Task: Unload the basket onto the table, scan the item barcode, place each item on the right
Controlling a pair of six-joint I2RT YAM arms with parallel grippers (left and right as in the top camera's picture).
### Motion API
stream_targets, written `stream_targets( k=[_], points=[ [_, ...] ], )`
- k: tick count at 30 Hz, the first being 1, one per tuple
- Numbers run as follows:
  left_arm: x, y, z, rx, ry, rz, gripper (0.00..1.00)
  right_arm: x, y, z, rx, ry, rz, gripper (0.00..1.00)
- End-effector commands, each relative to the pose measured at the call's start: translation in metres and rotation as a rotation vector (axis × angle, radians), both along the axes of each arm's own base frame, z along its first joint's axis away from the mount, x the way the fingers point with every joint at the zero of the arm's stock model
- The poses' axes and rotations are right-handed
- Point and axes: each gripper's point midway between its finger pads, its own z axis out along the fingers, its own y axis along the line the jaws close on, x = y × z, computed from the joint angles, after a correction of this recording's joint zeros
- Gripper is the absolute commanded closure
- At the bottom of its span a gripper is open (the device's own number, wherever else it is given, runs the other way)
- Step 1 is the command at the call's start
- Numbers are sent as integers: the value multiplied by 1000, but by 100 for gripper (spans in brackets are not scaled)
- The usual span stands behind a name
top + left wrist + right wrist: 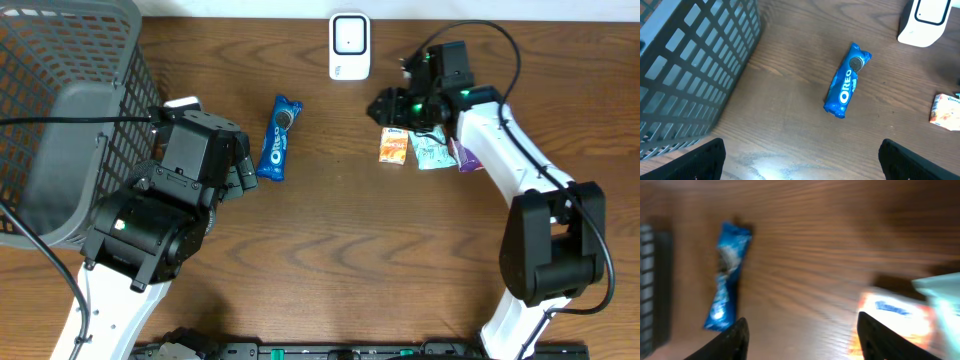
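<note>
Left gripper (pixel 800 145) nearest, high over table (pixel 330 250), jaws wide, empty. Oreo pack (pixel 279 138) flat on wood just ahead of it, beside basket (pixel 70 120), nothing touching it. Right gripper (pixel 802 322) farther back near orange pack (pixel 394 146), fingers apart, holding nothing. Scanner (pixel 349 45) at far edge

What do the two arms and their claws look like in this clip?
Both the left arm and the right arm have white tube-like links and bulky black joint housings. Small green lights glow on the joints. Thin black cables trail from each. The left claw and right claw have plain black fingers. No lettering is visible.
</note>
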Motion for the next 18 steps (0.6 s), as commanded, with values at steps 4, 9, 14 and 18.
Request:
stream_targets(
  k=[4, 9, 14, 18],
  points=[
    [0, 3, 2, 13, -6, 5, 2, -16, 69, 19, 35, -114, 145, 21],
    [0, 3, 2, 13, -6, 5, 2, -18, 119, 4, 73, -106, 80, 16],
    [0, 3, 2, 13, -6, 5, 2, -18, 157, -18, 203, -48, 77, 14],
    [0, 3, 2, 12, -5, 4, 2, -23, 182, -39, 299, 10, 108, 14]
  ],
)
